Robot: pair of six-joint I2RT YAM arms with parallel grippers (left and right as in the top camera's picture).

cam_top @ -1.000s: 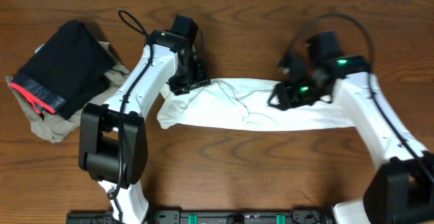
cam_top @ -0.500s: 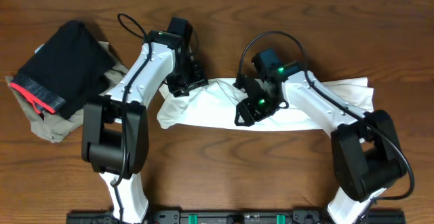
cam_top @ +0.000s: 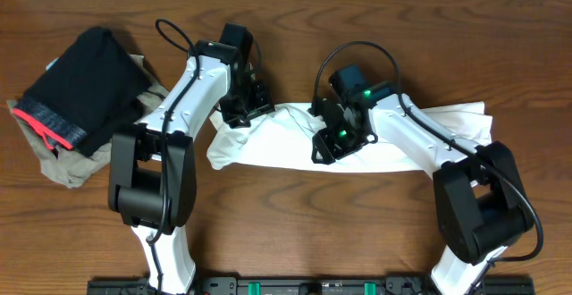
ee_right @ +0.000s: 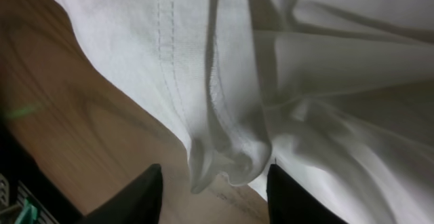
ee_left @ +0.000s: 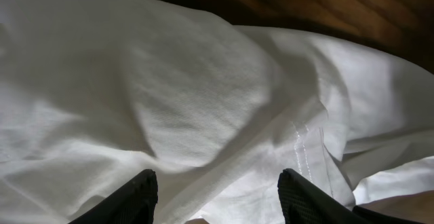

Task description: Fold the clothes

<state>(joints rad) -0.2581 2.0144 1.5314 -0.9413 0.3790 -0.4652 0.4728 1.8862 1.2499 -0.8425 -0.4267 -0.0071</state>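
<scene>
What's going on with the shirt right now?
Both arms are at the white T-shirt, which lies as a crumpled band across the table. The left hand is at its upper left end, the right hand over its middle; both are open, close to the cloth. A black garment sits on a tan garment at far left.

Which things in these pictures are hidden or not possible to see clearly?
- White T-shirt: any chest print is out of sight in all views; folded cloth and the arms cover it.
- Tan garment: overhead, mostly under the black garment.
- Left gripper, right gripper: overhead, their own bodies cover the jaws; the wrist views show the tips near the bottom edge.
</scene>
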